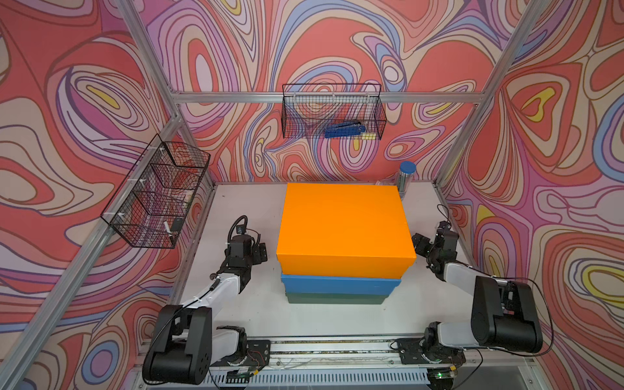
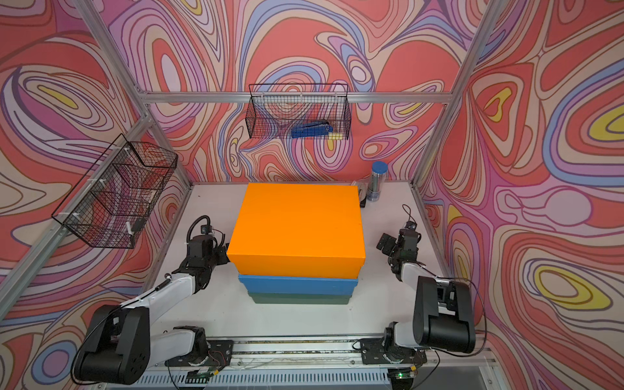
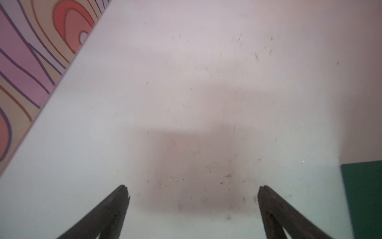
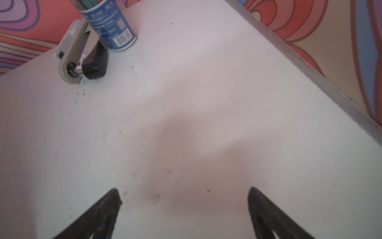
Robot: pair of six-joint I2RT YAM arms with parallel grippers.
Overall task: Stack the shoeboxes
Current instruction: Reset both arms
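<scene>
Orange shoebox (image 1: 344, 229) tops blue shoebox (image 1: 337, 285) on green shoebox (image 1: 334, 299); stacking looks complete. Left pincer (image 3: 193, 187) and right pincer (image 4: 184, 190) both stand apart, empty, flanking them.

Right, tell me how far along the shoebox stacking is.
Done: the orange shoebox sits on the blue shoebox, which sits on the dark green shoebox, forming one stack. In hand: nothing; the left gripper and right gripper are open and empty, beside the stack. Left: apparently nothing but pulling the arms away.
</scene>
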